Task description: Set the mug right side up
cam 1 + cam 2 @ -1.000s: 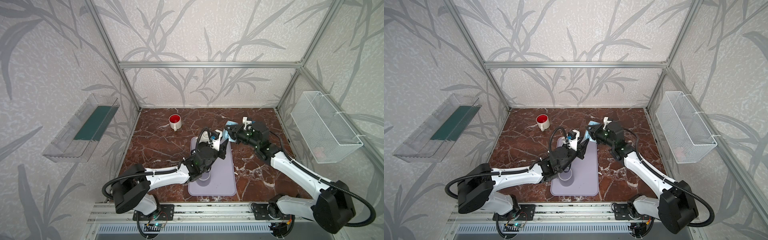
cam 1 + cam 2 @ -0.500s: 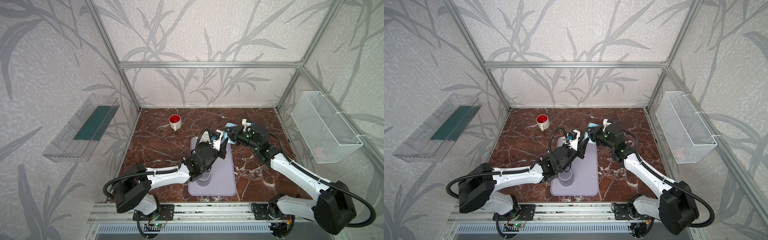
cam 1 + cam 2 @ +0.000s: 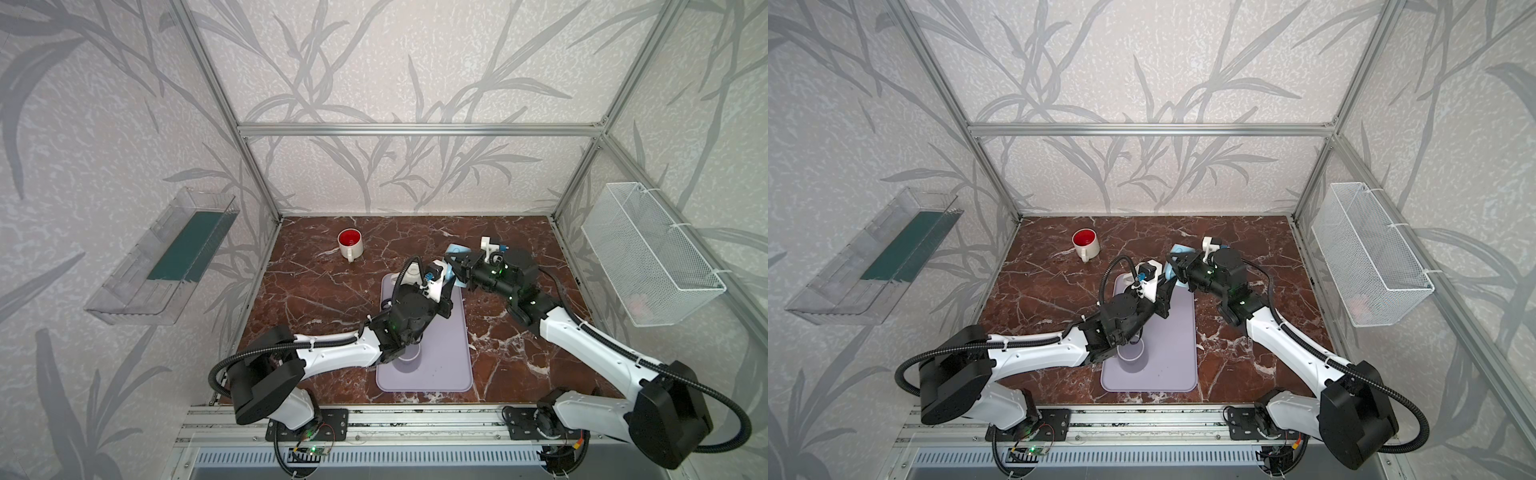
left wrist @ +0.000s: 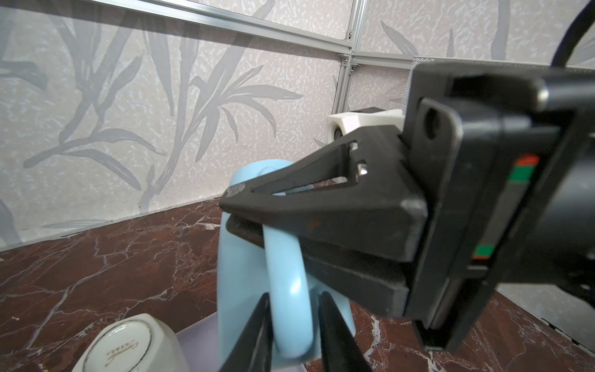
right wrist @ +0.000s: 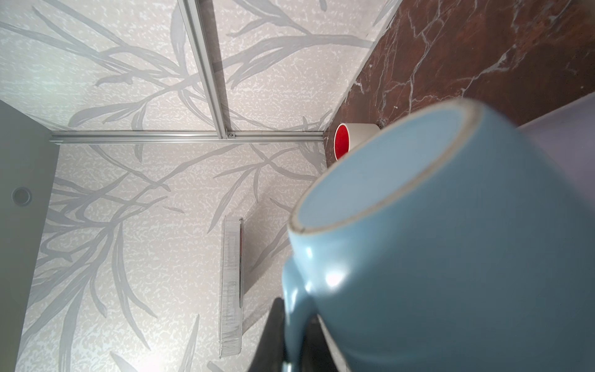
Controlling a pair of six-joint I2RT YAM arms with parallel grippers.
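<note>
Over the far end of the purple mat (image 3: pixel 449 365), in the middle of the tabletop (image 3: pixel 316 291), the blue mug (image 4: pixel 240 273) is held by its handle. The right end effector (image 4: pixel 231 215) is pinched tight on one part, so the mug cannot drop. The left end effector (image 4: pixel 294 299) has a finger close on each side of another part. I cannot tell if it squeezes. I think it wants its own hold, to help flip the mug.
</note>
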